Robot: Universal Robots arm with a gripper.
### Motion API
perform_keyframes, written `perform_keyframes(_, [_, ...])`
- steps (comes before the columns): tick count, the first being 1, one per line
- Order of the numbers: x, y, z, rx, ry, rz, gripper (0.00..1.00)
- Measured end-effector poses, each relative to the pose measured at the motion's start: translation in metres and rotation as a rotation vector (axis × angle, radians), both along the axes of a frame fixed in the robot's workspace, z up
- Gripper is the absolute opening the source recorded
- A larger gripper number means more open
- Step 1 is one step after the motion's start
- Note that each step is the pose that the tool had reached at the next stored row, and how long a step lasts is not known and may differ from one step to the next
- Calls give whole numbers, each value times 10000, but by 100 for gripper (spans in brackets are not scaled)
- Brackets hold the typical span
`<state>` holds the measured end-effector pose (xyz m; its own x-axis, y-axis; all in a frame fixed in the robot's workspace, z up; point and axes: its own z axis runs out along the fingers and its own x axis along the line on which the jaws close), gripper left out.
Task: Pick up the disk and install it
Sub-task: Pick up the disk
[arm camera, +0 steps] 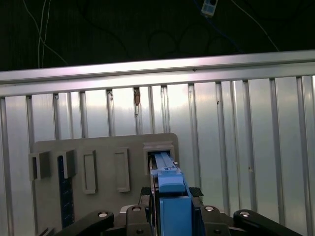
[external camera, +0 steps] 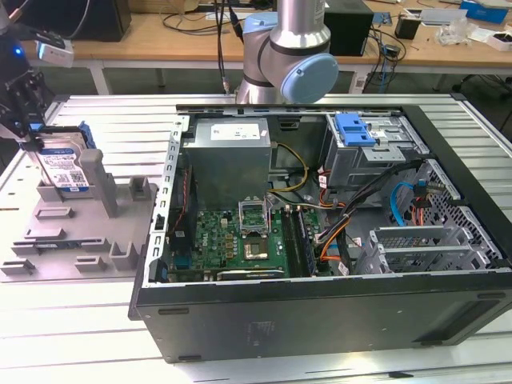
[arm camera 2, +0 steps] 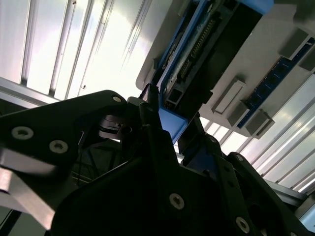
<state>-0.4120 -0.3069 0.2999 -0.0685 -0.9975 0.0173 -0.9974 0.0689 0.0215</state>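
Observation:
The disk (external camera: 64,166), silver with a white-and-blue label and a blue frame, stands on edge in a slot of the grey holder (external camera: 72,232) at the exterior view's far left. My gripper (external camera: 28,132) sits at its upper end. In the first wrist view the disk's blue edge (arm camera: 170,179) runs between my fingers, and the gripper (arm camera: 171,194) is shut on it, with the lower end still in the holder's slot (arm camera: 160,150). The second wrist view shows the disk (arm camera 2: 197,54) from its connector side, clamped by the gripper (arm camera 2: 165,123).
An open computer case (external camera: 320,320) lies in the middle of the ribbed metal table. Inside it are a grey power supply box (external camera: 232,156), a green motherboard (external camera: 240,236) and a grey drive cage with a blue latch (external camera: 356,132). The arm's base (external camera: 288,56) stands behind the case.

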Motion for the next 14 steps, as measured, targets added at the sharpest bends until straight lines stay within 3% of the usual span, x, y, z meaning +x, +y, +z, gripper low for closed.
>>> perform_keyframes(14, [0,0,-16,1,-1,1,39])
